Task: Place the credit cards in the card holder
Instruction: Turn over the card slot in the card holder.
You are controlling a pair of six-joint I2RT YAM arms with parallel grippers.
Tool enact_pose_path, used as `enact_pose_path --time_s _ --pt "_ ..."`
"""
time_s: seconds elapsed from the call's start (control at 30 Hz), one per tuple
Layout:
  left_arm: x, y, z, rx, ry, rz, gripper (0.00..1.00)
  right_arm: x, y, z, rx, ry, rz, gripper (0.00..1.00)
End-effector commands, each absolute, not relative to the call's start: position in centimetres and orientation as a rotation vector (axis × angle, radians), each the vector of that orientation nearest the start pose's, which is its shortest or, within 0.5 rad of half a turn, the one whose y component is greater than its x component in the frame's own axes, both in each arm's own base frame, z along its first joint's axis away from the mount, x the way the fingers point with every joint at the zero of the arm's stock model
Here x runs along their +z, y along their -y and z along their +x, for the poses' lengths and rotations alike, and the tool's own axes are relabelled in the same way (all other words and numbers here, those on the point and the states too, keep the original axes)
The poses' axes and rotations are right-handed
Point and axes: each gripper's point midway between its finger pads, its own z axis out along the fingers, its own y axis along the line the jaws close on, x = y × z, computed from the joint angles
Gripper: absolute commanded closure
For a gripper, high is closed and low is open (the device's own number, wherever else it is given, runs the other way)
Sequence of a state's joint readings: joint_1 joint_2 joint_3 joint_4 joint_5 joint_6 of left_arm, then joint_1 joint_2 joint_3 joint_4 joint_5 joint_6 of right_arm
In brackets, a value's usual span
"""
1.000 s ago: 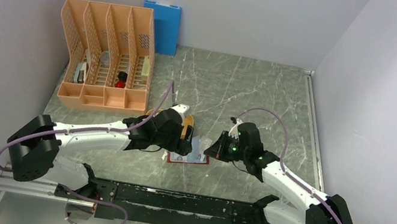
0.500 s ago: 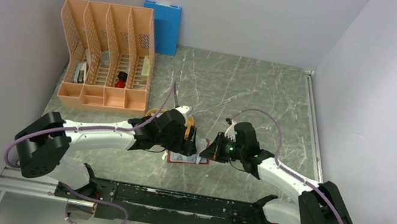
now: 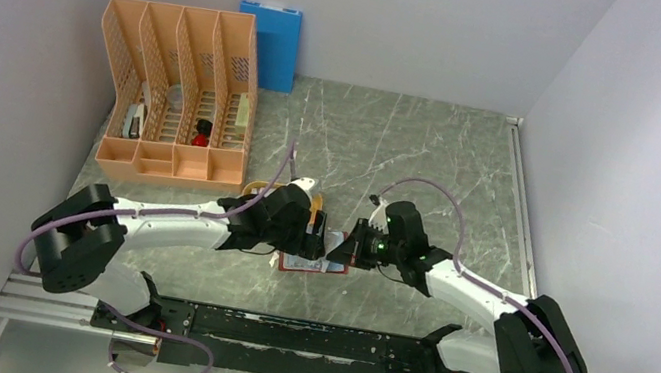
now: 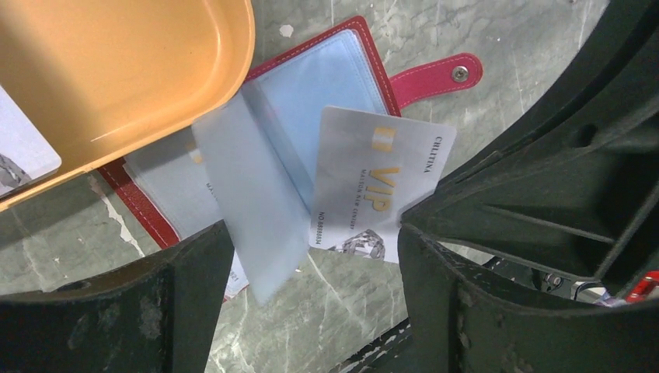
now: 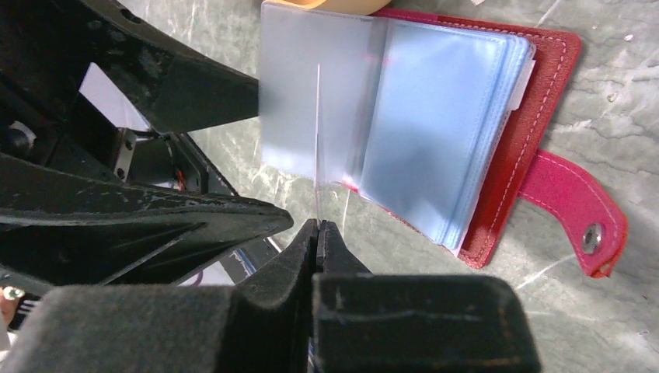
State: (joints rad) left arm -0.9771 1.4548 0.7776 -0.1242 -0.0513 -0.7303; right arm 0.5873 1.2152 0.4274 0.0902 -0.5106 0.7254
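The dark red card holder (image 4: 364, 47) lies open on the table, its pale blue pockets (image 5: 435, 116) fanned out and its red tab (image 5: 579, 221) pointing away. One clear pocket leaf (image 4: 252, 202) stands up from it. A silver credit card (image 4: 373, 186) marked VIP hangs over the holder, with my right gripper (image 5: 319, 225) shut on its edge. In the right wrist view that card (image 5: 319, 124) shows edge-on beside the raised leaf. My left gripper (image 4: 316, 233) is open, straddling the leaf and the card's corner. Another pale card (image 4: 23, 155) lies in the orange tray (image 4: 140, 70).
An orange file organiser (image 3: 179, 100) stands at the back left with a blue folder (image 3: 269, 43) leaning on the wall behind it. The two grippers are almost touching over the holder (image 3: 313, 265). A black rail (image 3: 281, 335) runs along the near edge.
My right gripper has carried the card leftwards until it is right against the left gripper over the holder. The left gripper has shifted slightly right.
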Motion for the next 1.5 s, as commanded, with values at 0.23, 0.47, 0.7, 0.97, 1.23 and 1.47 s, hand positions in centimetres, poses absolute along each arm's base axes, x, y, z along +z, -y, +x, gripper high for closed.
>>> enact_pose_path --time_s 0.23,0.47,0.7,0.97,1.23,1.47 --pt "8.4 32.0 19.8 -0.727 -2.438 0.257 0.28 7.3 -26.4 18.2 1.239 -2.471 -0.175 1.0" --pt "7.8 31.7 20.1 -0.688 -2.442 0.264 0.56 7.3 -25.9 18.0 1.203 -2.479 -0.175 1.0" --pt "6.3 31.1 19.7 -0.638 -2.477 0.322 0.95 6.7 -23.8 16.9 1.098 -2.509 -0.148 1.0" --pt "5.5 31.3 17.7 -0.69 -2.499 0.49 0.95 7.4 -21.3 15.8 1.005 -2.503 -0.076 1.0" --pt "6.0 30.7 15.6 -0.752 -2.5 0.6 0.95 7.8 -21.0 15.0 1.034 -2.488 -0.035 1.0" --pt "5.1 28.2 15.3 -0.625 -2.551 0.582 0.95 8.7 -21.0 16.1 1.0 -2.456 -0.032 1.0"
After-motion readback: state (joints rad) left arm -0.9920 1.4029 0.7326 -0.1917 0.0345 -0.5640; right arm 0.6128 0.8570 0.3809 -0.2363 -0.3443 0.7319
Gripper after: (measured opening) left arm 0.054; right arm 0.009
